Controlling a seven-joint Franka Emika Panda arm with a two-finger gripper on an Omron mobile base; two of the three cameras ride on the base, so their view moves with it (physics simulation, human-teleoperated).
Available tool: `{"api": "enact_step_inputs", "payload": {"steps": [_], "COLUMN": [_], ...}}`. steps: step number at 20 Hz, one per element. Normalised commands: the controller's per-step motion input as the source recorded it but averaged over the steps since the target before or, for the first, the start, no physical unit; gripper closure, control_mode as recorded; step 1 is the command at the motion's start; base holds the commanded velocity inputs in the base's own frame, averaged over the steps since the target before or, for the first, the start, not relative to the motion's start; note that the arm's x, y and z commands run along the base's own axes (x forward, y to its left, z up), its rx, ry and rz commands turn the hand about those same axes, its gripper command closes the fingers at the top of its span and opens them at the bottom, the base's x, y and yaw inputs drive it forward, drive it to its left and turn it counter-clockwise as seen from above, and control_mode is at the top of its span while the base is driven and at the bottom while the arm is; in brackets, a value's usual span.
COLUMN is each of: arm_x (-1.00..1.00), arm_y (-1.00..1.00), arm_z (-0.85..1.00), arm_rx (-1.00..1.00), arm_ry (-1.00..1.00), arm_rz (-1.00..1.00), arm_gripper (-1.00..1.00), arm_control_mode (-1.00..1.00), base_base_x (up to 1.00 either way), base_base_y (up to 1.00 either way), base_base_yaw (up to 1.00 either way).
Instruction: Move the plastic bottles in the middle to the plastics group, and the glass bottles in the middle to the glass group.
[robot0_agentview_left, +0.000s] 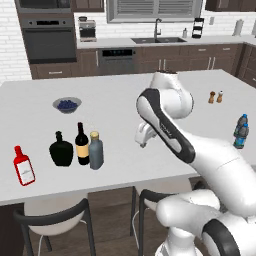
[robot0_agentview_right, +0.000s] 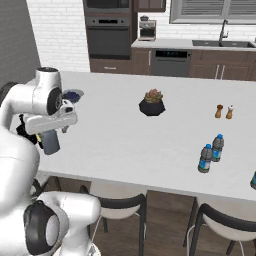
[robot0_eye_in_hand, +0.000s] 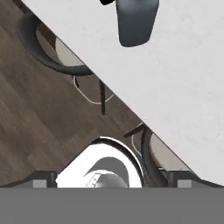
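This is a home kitchen. A built-in wall oven (robot0_agentview_left: 49, 35) stands far left against white brick, a sink with tall faucet (robot0_agentview_left: 157, 35) sits below a shuttered window, and dark wood cabinets (robot0_agentview_left: 200, 57) run along the far wall. Near us, a white island counter (robot0_agentview_left: 120, 95) has stools (robot0_agentview_left: 52, 222) tucked underneath.

The light around me is even and bright, without a clear source. The white counter (robot0_agentview_left: 125, 155) looks almost flat, and the bottles leave only faint, soft shadows on it. I see no strong glare. All pictures are a little soft and pixelated. In my hand view, the grey bottle (robot0_eye_in_hand: 136, 22) has blurry edges.
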Motion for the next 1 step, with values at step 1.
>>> {"api": "enact_step_inputs", "payload": {"steps": [1], "arm_x": [-0.42], "arm_y": [-0.44], "arm_z": [-0.06], "arm_rx": [0.0], "arm_ry": [0.0], "arm_rz": [-0.04], "arm_gripper": [-1.0], "arm_control_mode": [-1.0], "base_base_x": [0.0], "base_base_y": [0.0], "base_base_yaw": [0.0]}}
